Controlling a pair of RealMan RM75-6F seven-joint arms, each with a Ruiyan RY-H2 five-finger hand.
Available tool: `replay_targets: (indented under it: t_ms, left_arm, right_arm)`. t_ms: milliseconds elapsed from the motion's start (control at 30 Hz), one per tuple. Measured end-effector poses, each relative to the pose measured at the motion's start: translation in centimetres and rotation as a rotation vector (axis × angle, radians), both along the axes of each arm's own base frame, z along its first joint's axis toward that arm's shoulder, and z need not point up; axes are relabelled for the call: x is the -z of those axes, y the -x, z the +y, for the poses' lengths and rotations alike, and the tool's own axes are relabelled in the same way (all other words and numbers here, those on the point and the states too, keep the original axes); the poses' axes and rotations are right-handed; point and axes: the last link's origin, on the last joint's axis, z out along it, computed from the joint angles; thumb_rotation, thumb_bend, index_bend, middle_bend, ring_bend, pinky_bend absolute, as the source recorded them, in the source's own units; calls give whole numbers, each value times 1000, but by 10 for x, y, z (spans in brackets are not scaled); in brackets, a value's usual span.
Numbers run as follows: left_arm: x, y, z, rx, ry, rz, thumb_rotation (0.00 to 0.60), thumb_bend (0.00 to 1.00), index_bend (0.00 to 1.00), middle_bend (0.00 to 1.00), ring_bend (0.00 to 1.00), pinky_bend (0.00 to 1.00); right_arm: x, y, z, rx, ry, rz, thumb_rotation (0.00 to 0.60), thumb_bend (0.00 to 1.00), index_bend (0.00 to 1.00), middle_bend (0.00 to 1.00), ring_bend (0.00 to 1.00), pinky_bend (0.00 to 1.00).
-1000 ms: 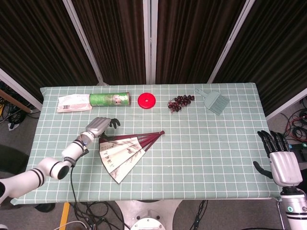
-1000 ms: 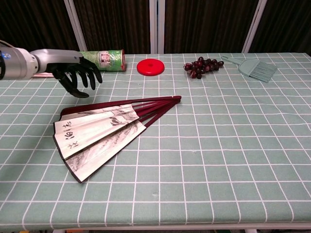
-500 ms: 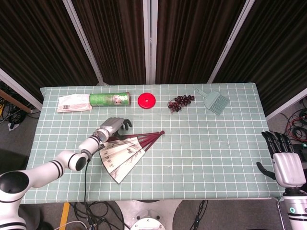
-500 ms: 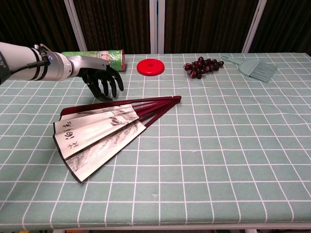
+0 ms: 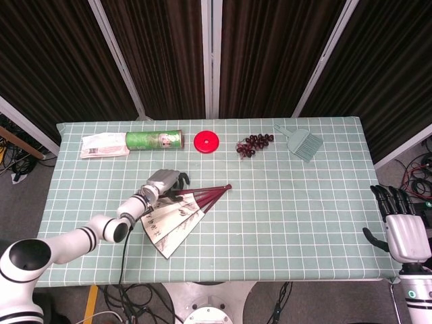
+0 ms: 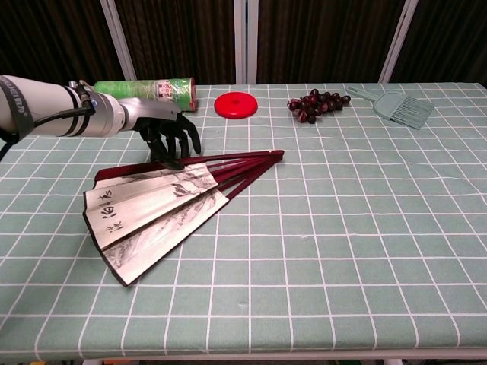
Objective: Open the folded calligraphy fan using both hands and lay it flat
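Note:
The calligraphy fan (image 5: 174,214) (image 6: 156,207) lies partly spread on the green checked table, dark red ribs meeting at a pivot on the right, paper leaf with ink writing toward the front left. My left hand (image 5: 167,182) (image 6: 169,139) hovers at the fan's upper rib, fingers spread and pointing down, their tips at or just above the rib; it holds nothing. My right hand (image 5: 402,228) stands off the table's right front corner, fingers apart and empty, seen only in the head view.
Along the far edge lie a green tube (image 5: 154,140) (image 6: 149,92) beside a white packet (image 5: 102,146), a red lid (image 5: 206,142) (image 6: 235,103), a grape bunch (image 5: 253,144) (image 6: 315,103) and a small teal brush (image 5: 303,142) (image 6: 398,106).
My left hand has moved right and down from the open cloth to the fan's upper rib. The fan has not shifted. The right hand has drifted slightly lower.

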Motion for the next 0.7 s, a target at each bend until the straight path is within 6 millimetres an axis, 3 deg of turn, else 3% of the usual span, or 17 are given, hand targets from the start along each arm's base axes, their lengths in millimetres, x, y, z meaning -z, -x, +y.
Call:
replay_targets:
  t_ms: [167,400,600,700]
  left_arm:
    - [5,0,-5,-2,9,2,600,329,362,445,455,565]
    - [8,3,-6,-8,10,8,600,378,473,575,579,660]
    - [1,3,-6,-9,2,-9,600,417,595,708,703,773]
    - [-7,2,-7,4,-30,-29,600,425,616,723,716,801]
  right_arm:
    - [0,1,-1,6,2,1,600,127,0,99,0,0]
    - [0,2,-2,11,11,0,600,127,0,103,0,0]
    - [-2,1,-2,3,16,-6,600,126,0,110,0,0]
    - [-3,0,-3,-3,13,-16,600,127,0,114,0,0]
